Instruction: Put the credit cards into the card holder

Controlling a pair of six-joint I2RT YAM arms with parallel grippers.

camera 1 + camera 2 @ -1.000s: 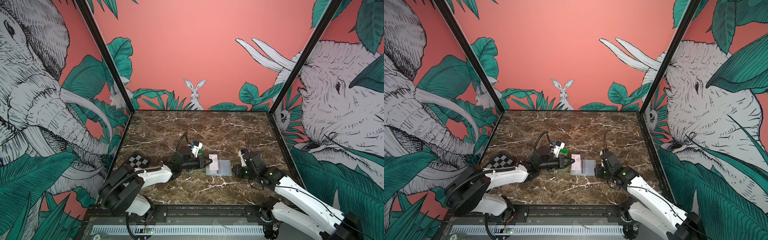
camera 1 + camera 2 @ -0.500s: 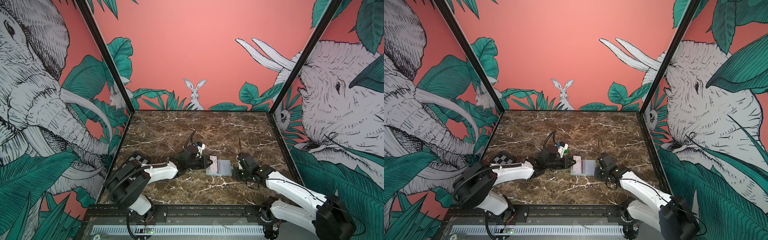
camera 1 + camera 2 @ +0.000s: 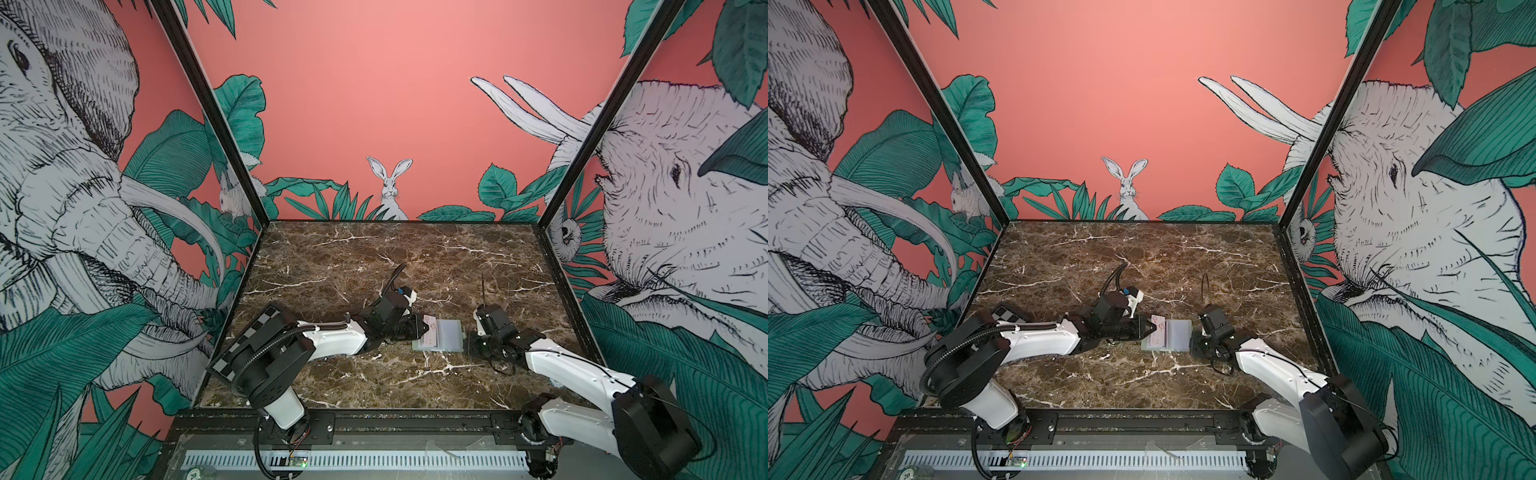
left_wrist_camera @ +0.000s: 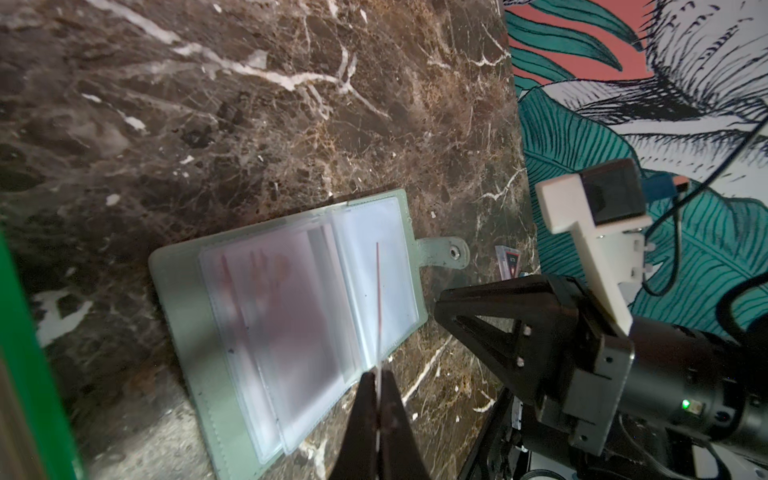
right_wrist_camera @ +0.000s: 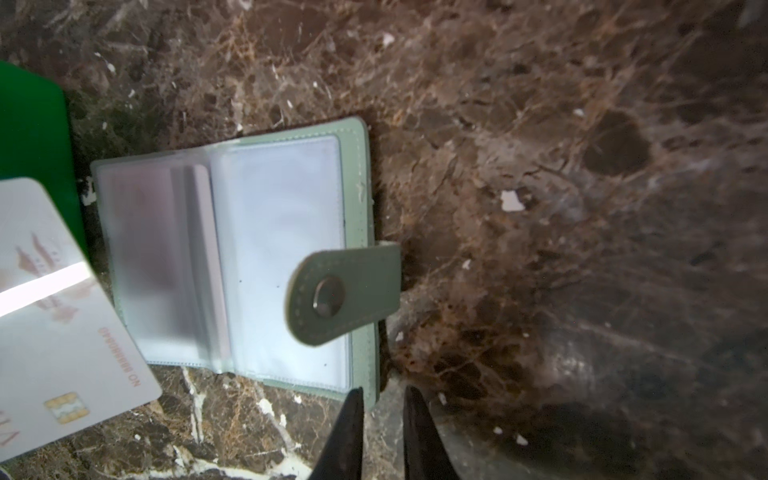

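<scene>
Over the last second both arms had closed in on the card holder. The left gripper had brought its card nearer, and the right gripper had slid up to the opposite side.

Coral-pink walls painted with elephants, green leaves and a white rabbit enclosed a dark brown marble bench with white veins.

The pale sage-green card holder lay open and flat near the bench's front middle, between the two grippers. Its clear plastic sleeves faced up, and a pinkish blur showed through those on the left gripper's side.

The left gripper's jaws were clamped on one white credit card with pink markings and a gold chip, held over the holder's edge on that side. The right gripper's jaws stood slightly apart at the holder's corner. Whether they touched it could not be told.

A bright green object showed partly beside the holder.
</scene>
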